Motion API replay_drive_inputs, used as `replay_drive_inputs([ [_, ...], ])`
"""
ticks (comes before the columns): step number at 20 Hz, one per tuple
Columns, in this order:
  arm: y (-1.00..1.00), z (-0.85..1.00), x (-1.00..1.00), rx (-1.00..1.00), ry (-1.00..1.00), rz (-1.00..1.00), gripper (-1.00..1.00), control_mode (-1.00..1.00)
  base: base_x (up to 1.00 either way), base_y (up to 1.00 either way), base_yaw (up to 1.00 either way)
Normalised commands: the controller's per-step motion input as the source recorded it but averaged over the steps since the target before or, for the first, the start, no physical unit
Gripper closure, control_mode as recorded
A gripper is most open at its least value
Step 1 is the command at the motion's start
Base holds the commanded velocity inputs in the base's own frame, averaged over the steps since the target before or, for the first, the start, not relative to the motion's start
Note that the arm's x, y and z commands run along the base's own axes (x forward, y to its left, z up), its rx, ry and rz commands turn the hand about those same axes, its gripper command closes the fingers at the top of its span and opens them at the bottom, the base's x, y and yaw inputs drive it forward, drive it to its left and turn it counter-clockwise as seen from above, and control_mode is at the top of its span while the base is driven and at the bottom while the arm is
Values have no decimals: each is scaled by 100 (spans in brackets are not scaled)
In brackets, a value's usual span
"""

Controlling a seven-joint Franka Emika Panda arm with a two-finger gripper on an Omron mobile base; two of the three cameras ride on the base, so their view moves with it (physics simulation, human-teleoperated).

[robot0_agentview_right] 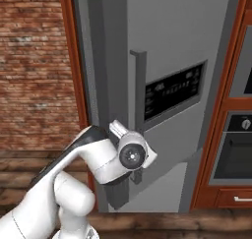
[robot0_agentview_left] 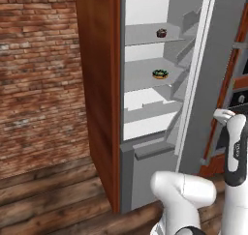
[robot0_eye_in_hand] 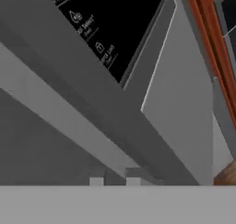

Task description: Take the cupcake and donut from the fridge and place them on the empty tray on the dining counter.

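The fridge stands with its door partly open. Inside, the cupcake rests on the upper shelf and the donut on the shelf below it. In the right base view my hand is pressed against the lower end of the long vertical door handle, under the black dispenser panel. My gripper is shut on that handle, its fingertips a narrow gap apart. The tray and the dining counter are out of view.
A red-brown wood panel flanks the fridge on the left, with a brick wall beyond it. To the right sits a built-in oven in wood cabinetry. The floor is wooden planks.
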Motion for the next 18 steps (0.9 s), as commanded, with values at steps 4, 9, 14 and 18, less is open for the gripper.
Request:
replay_drive_inputs([
  [4,99,24,-89,-25,-71,-20,-100,-100,0,0,0],
  [9,53,50,-94,-16,-45,-31,-100,-100,0,0,0],
  [14,100,21,-16,-24,-47,-27,-100,-100,0,0,0],
  [18,100,-13,62,-27,-20,-36,-100,-100,0,0,0],
])
